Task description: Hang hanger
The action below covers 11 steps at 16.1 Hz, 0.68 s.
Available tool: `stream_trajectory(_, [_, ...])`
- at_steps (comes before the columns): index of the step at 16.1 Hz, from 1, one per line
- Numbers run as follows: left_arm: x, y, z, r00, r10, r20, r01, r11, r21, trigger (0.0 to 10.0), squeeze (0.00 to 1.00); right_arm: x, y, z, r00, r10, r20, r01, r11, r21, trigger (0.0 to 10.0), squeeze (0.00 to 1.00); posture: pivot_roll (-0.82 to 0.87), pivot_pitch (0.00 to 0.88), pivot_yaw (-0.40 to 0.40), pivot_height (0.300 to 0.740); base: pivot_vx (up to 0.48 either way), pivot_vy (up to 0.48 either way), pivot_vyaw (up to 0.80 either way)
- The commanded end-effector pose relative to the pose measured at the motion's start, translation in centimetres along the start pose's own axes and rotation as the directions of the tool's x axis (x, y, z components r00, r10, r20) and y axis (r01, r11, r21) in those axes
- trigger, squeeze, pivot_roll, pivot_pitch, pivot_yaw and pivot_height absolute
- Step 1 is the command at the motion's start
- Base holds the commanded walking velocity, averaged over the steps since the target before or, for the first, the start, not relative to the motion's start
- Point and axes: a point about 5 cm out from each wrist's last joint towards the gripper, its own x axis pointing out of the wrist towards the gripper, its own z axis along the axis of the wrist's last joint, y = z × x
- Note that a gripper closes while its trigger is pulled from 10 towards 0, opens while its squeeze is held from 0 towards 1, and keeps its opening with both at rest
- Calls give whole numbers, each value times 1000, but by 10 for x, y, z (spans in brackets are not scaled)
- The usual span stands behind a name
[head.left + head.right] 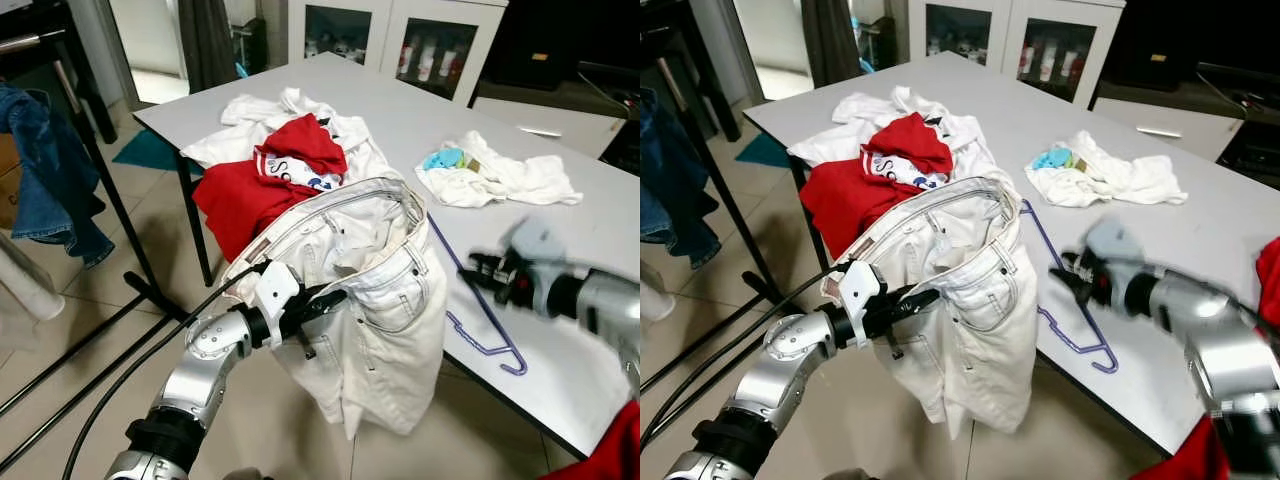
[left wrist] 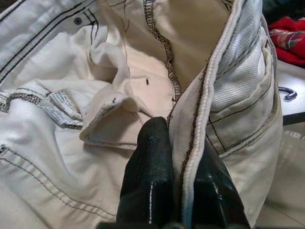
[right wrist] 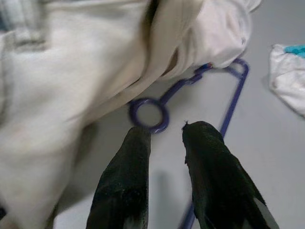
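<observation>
One purple hanger lies flat on the grey table, near its front edge, with its hook at the near end and its long side running back under the white jeans. In the right wrist view the hanger's small ring sits just beyond the two black fingertips, apart from them, and the far corner of the frame slips beneath the denim.

The right gripper hovers over the table just right of the hanger, blurred, its fingers spread with a gap between them and holding nothing. The hanger lies between this gripper and the jeans.

One pair of white jeans hangs over the table's near-left edge, waistband open and upward, legs drooping toward the floor. The left gripper reaches in from the near left and pinches the waistband; in the left wrist view its two fingers are pressed together on either side of the stitched denim edge.

Farther left on the table lies one heap of clothes: a red garment with a printed red-and-white piece on top, over white cloth. To the far right of the jeans lies a second, smaller heap of white cloth with a turquoise scrap on it. At the far left, one blue denim garment hangs from a dark rack. A white glass-fronted cabinet stands beyond the table.
</observation>
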Motion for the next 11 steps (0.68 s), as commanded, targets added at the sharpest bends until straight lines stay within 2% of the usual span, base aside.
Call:
stream_trajectory(1, [1, 0, 6, 1000, -2, 21, 2, 999, 32, 0, 0, -8, 1, 12, 999, 16, 30, -15, 998, -58, 10000, 0, 1, 0, -54, 740, 0, 0, 0])
stream_trajectory(2, [0, 0, 6, 1000, -3, 19, 2, 999, 32, 0, 0, -10, 6, 15, 998, 34, 49, -29, 995, -95, 10000, 0, -1, 0, -53, 740, 0, 0, 0])
stream_trajectory(4, [0, -1, 6, 1000, -6, 17, 6, 999, 33, 0, 0, -12, 13, 18, 998, 47, 53, -41, 994, -101, 10000, 0, -4, 0, -53, 740, 0, 0, 0])
stream_trajectory(8, [1, -2, 6, 1000, -20, 13, 19, 999, 36, 0, 0, -8, 45, -1, 991, 126, 36, -123, 989, -83, 10000, 0, -19, 0, -44, 740, 0, 0, 0])
stream_trajectory(11, [0, -2, 6, 1000, -26, 8, 26, 999, 38, 0, 0, -1, 48, -14, 996, 89, 3, -89, 993, -78, 10000, 0, -23, 0, -39, 740, 0, 0, 0])
